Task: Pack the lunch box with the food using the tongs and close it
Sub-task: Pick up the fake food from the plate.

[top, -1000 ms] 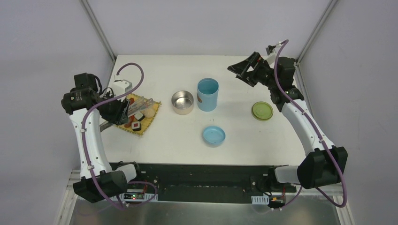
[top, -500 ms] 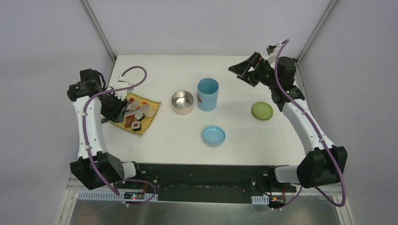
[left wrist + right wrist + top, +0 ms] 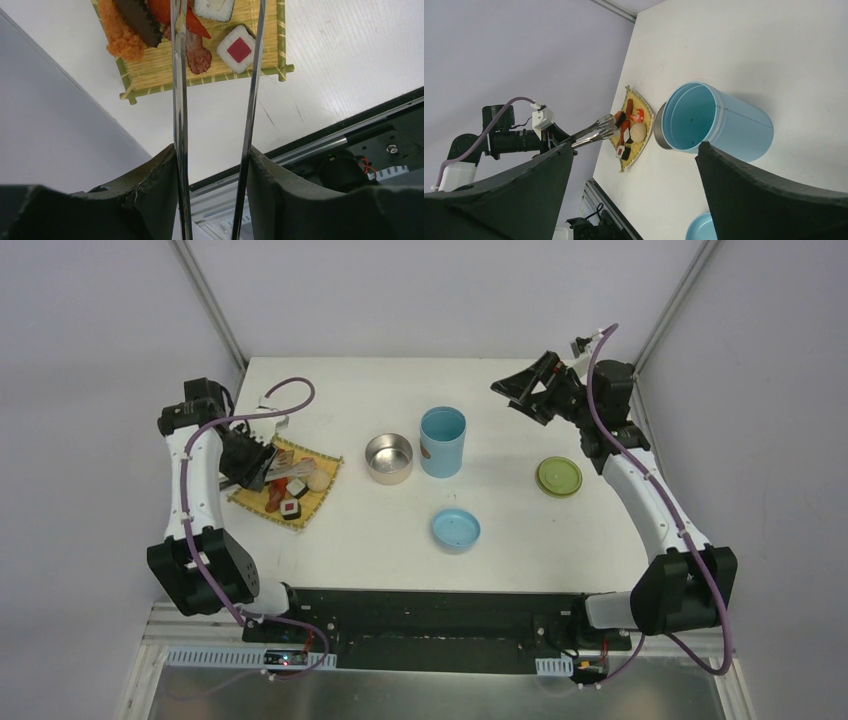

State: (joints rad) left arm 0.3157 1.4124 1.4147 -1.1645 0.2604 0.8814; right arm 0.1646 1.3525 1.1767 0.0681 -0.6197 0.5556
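The tongs point(image 3: 178, 100) are being grasped by the left claw point(image 3: 214, 167), one thin arm pressed against each finger. This way the arms are being pointed out over the mat point(image 3: 150, 75) at the left of the desk point(image 3: 350, 540). A gap is being left between the arms, seemingly to straddle one piece. A sausage bit point(image 3: 199, 56) and a sushi block point(image 3: 238, 48) are lying within that gap. The tips are being cut off by the wrist view, so contact with the food cannot be told.

The right claw point(image 3: 634, 150) is being held spread wide and empty, high at the far right, probably to keep clear. The bowl point(image 3: 389, 457) and the cylinder point(image 3: 443, 441) are standing open side by side mid-desk. The green lid point(image 3: 559, 477) is lying to the right and the blue lid point(image 3: 456, 530) nearer, both well apart from the mat. The path to the bowl is being left bare. Only the crowded neighbouring pieces are being judged a hindrance to a clean pinch.
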